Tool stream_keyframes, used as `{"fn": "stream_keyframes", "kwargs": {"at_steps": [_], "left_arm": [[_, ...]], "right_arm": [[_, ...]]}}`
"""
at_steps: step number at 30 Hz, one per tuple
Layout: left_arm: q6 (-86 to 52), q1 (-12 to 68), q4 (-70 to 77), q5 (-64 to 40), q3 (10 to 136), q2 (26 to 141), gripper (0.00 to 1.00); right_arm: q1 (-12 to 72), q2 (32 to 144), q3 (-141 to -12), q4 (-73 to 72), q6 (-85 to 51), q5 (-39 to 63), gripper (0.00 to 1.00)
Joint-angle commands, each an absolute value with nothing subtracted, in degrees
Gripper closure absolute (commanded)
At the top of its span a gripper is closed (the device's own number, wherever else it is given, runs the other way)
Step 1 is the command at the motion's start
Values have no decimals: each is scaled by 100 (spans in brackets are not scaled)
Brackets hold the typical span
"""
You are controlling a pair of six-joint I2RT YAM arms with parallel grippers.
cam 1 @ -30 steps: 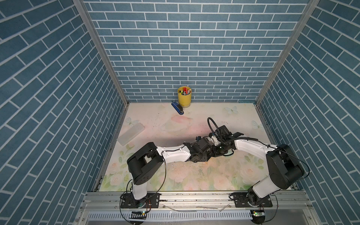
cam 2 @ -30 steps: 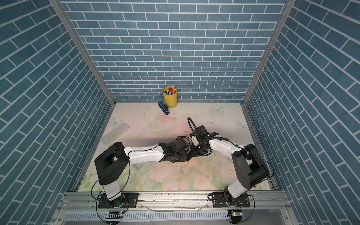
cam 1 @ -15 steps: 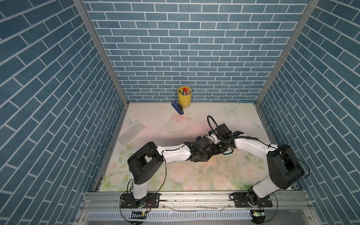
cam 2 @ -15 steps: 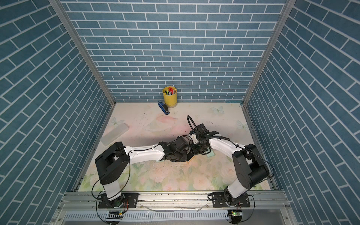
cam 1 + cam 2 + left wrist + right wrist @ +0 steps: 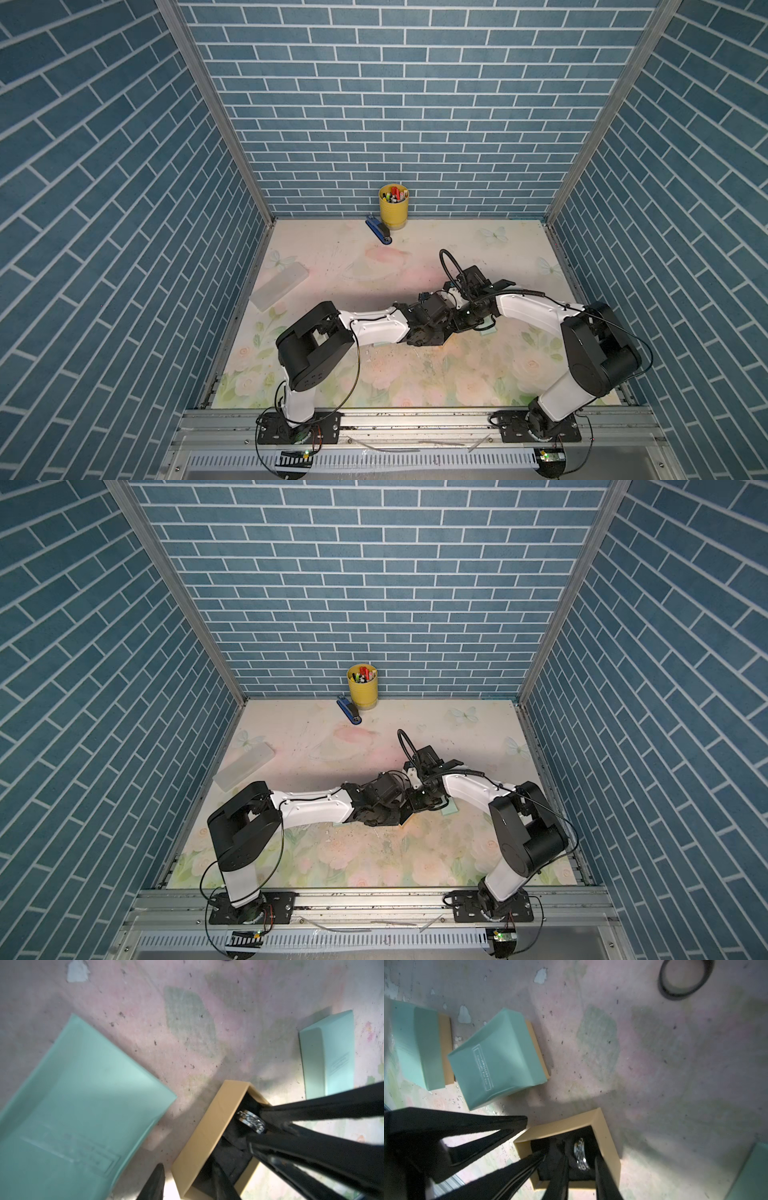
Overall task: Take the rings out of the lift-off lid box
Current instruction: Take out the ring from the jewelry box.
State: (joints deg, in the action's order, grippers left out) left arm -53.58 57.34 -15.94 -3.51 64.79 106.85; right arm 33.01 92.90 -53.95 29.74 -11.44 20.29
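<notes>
From where I stand, the right gripper point(image 5: 582, 1152) has its fingers closing on the two faces of a silver ring point(image 5: 251, 1122) with a chain pattern. The ring stands in the black lining of the open tan box point(image 5: 207, 1126). The left gripper point(image 5: 188, 1167) straddles one wall of that box, one finger outside and one inside; I cannot tell whether it actually squeezes the wall. In both top views the two grippers meet just right of centre, over the floral table point(image 5: 415, 374). A black ring point(image 5: 685, 980) lies loose on the table, well apart from the box. Two mint-green boxes point(image 5: 496, 1059) sit nearby. At upper middle, against the back wall, are a yellow cup point(image 5: 393, 206) and a blue stapler point(image 5: 379, 236).
</notes>
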Motion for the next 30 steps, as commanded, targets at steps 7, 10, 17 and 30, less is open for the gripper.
{"fn": "stream_keyframes", "kwargs": {"at_steps": [7,10,17,30], "left_arm": [[-5358,5705,-1617,-315,6513,10877,62],[-5353,5706,-1622,-292,6506,10872,62],[-5372,5700,-1659,-185,6469,10845,63],[-5363,5699,-1871,-44,6478,10836,63]], "right_arm": [[3349,9399,-5546,3029,-930,1567,85],[3357,9393,-5499,2960,-955,1521,91],[3367,8904,-5094,2508,-1108,1760,97],[3188,8460,-4454,1916,-1670,2203,100]]}}
